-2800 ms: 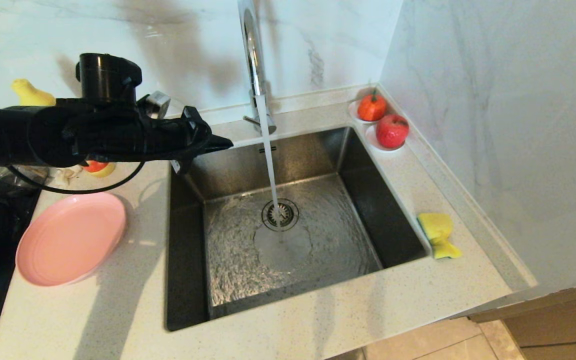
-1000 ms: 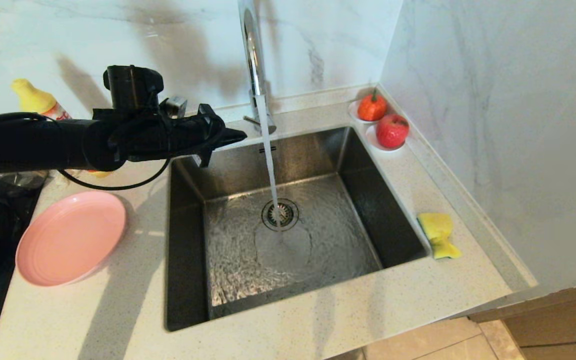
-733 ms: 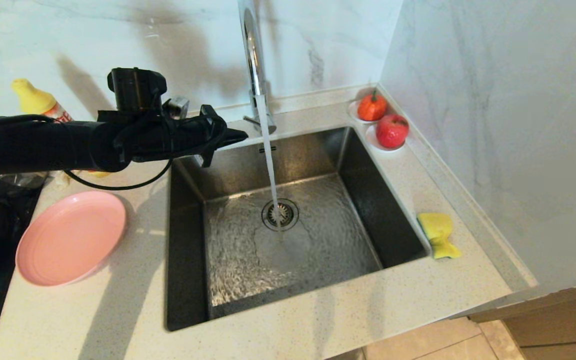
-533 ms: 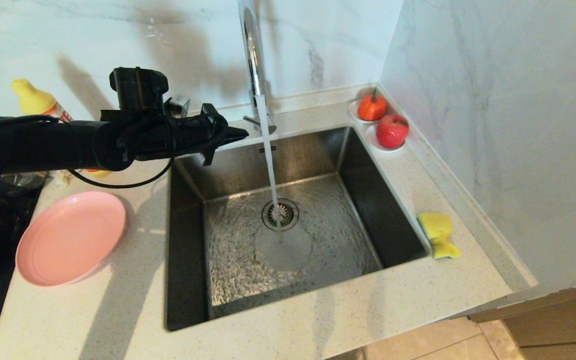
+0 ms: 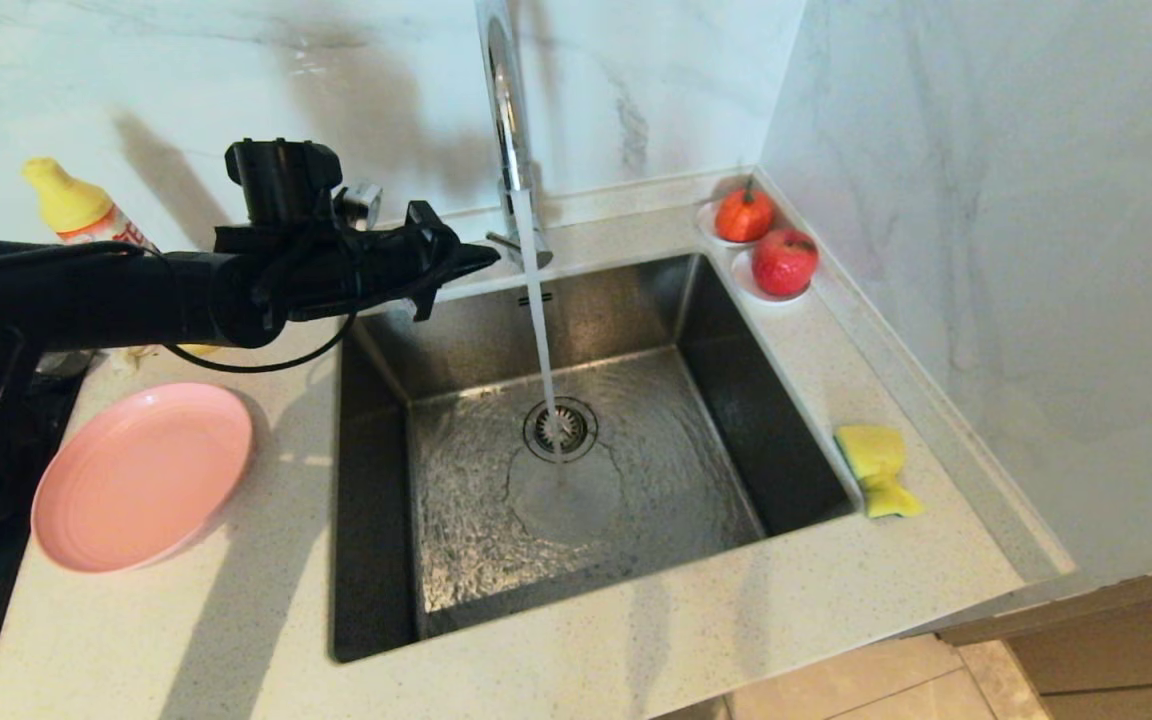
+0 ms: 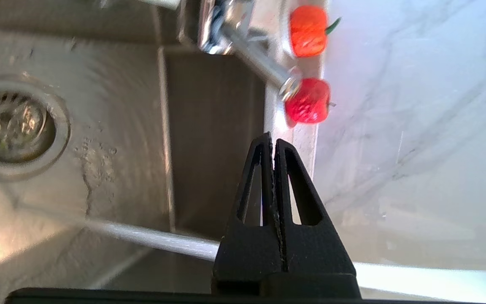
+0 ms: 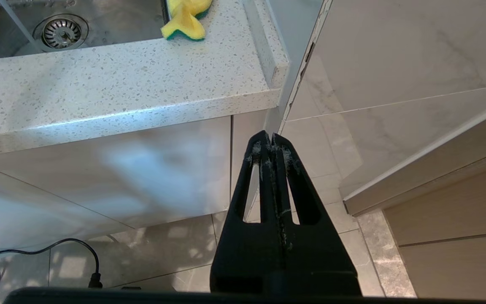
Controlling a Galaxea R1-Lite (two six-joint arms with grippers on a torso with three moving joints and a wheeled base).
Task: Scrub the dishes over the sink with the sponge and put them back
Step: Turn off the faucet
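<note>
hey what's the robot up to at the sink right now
The tap is running into the sink. The left gripper, shut and empty, is stretched out near the tap's base. The pink plate sits on the counter left of the sink, the sponge on the right; neither is picked up. The right gripper hangs shut above and just beyond the counter's front edge.

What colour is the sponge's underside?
Green, under the yellow sponge; it shows best in the right wrist view.
</note>
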